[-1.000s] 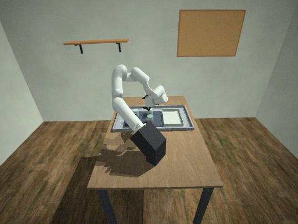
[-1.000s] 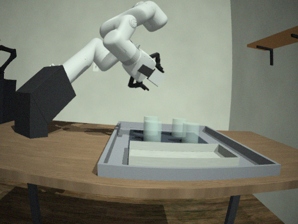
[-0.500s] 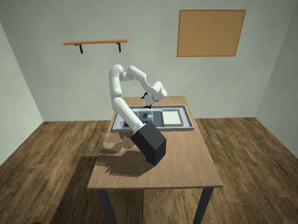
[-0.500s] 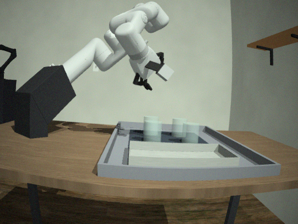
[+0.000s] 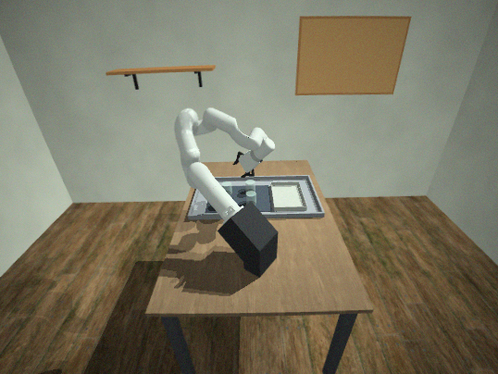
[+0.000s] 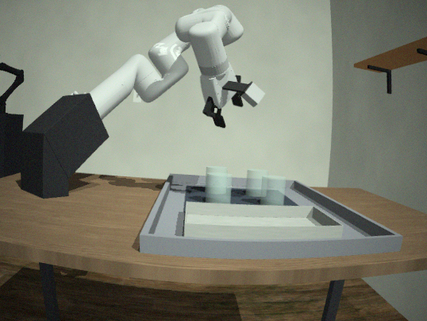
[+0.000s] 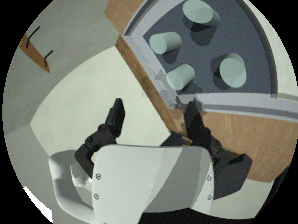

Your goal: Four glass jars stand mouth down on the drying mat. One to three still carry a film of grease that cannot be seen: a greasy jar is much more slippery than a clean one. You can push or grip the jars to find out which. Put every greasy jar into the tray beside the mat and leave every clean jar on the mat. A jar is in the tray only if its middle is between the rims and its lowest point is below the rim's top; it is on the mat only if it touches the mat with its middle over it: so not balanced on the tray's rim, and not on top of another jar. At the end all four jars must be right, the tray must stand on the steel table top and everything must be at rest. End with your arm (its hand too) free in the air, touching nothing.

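Four pale glass jars stand mouth down on the dark drying mat [image 5: 265, 198] [image 6: 238, 195] [image 7: 216, 38]. In the exterior view they are a near left jar [image 6: 216, 184], one close behind it [image 6: 216, 170], a middle jar [image 6: 255, 180] and a right jar [image 6: 275, 190]. In the wrist view the four jars [image 7: 198, 11] [image 7: 166, 43] [image 7: 181, 75] [image 7: 232, 70] stand apart. The white tray [image 5: 288, 196] [image 6: 262, 222] beside the mat holds nothing. My gripper [image 5: 247, 174] [image 6: 226, 109] [image 7: 155, 107] is open and empty, tilted, high above the mat's far edge.
The mat and the tray lie on a grey rimmed steel top [image 5: 317, 204] [image 6: 278, 246] at the far end of the wooden table [image 5: 301, 268]. The arm's dark base block [image 5: 250, 238] [image 6: 59, 143] stands on the table near the mat. One jar is hidden behind the arm in the top view.
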Controlling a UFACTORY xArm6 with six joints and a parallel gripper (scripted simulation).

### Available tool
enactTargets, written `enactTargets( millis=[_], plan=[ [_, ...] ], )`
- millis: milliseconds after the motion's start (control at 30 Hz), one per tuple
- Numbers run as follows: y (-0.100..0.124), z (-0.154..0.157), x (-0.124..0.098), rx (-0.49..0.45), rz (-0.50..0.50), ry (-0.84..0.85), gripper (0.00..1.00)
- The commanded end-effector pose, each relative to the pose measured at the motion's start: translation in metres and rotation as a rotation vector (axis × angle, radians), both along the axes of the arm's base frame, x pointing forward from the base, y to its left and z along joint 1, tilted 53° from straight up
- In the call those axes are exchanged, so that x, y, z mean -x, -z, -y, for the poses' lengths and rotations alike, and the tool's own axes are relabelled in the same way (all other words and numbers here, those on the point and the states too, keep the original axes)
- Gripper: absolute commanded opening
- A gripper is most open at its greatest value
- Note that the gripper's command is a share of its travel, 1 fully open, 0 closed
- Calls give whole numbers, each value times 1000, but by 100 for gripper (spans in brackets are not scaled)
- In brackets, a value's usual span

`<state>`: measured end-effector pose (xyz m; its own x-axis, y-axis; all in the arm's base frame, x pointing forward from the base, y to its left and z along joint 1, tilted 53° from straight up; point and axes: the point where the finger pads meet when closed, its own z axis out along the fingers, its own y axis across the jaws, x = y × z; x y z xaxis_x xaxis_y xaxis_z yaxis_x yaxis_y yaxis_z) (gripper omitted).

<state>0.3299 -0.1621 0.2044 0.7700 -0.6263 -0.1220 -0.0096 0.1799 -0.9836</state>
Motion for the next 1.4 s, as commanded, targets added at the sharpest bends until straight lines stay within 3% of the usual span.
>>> enactTargets(
  millis=[0, 33, 67, 300, 333, 633, 667, 900, 933, 1233, 1267, 1367],
  plan=[
    [0, 0, 0, 7, -2, 1, 100],
    [0, 0, 0, 7, -2, 1, 100],
    [-4, 1, -6, 153, 5, -13, 100],
    [-4, 1, -6, 153, 5, -13, 100],
    [-9, 3, -12, 298, 14, -28, 100],
    [-9, 3, -12, 298, 14, -28, 100],
    [-14, 3, -17, 444, 21, -42, 100],
    [-14, 3, -17, 444, 21, -42, 100],
    [-19, 5, -23, 588, 29, -56, 100],
    [-19, 5, -23, 588, 29, -56, 100],
    [-23, 5, -29, 735, 34, -71, 100],
    [-23, 5, -29, 735, 34, -71, 100]
  ],
)
